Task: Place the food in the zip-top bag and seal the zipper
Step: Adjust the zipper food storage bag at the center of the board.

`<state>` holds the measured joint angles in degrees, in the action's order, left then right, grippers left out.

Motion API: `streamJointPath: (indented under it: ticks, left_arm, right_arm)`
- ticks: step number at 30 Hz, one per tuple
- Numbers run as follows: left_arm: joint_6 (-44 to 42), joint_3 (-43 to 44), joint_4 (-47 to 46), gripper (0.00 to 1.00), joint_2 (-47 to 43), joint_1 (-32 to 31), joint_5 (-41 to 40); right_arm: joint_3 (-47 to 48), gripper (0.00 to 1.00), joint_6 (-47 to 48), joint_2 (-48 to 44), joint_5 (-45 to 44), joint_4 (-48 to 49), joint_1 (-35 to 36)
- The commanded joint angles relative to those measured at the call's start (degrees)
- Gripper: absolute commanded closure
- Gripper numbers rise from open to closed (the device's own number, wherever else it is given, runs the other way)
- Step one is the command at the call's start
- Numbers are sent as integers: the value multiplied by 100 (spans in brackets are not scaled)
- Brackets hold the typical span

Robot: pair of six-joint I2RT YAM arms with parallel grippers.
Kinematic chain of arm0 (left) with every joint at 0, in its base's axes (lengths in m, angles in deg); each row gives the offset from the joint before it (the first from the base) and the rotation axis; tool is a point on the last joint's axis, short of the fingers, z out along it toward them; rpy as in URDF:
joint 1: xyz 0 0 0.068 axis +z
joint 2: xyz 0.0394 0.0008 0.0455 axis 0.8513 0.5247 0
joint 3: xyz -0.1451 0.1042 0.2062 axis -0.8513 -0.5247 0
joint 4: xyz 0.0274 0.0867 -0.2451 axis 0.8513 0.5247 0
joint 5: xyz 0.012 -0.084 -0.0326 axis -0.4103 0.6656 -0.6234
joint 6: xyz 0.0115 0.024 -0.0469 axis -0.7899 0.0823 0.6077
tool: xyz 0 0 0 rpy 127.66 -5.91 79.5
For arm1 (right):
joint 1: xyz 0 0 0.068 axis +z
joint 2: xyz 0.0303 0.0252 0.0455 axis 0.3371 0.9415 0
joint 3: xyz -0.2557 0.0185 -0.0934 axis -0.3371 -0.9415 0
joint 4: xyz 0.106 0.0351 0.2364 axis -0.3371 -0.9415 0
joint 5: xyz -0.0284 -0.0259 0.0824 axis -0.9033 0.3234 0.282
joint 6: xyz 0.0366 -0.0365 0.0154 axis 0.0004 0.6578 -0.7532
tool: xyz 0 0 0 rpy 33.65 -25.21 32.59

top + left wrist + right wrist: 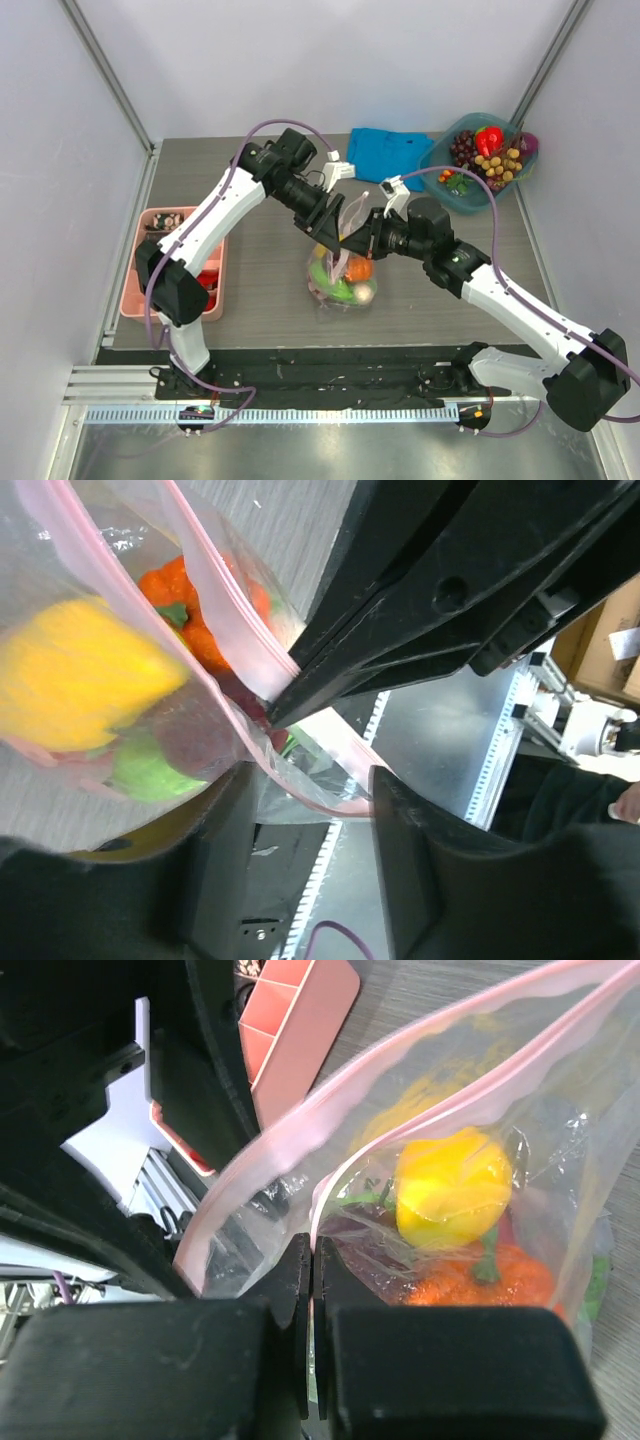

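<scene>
On the grey wood-grain table (270,200), right of the pink tray (133,270), the zip-top bag (322,285) hangs soft, slippery and bottom-heavy with food (358,268), so its stiffer zipper (300,1125) looks the best hold: the right gripper (312,1260) pinches that rim, the left gripper (305,780) gapes astride it.

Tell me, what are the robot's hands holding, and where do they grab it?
The right gripper pinches the zip-top bag by its pink zipper at the mouth. The left gripper has its jaws apart around that edge, gripping nothing.
</scene>
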<state>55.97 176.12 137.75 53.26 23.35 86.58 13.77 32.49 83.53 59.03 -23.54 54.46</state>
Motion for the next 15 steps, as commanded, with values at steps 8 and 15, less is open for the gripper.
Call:
streamJointPath:
  ticks: [8, 15]
  left_arm:
    - [522, -1322, -1782, 0, -1259, -15, 5]
    - [417, -1692, -2020, 3, -1567, -419, -1303]
  right_arm:
    - [148, 99, -348, -146, -493, 699, 154]
    - [95, 99, -708, -155, -695, 769, 189]
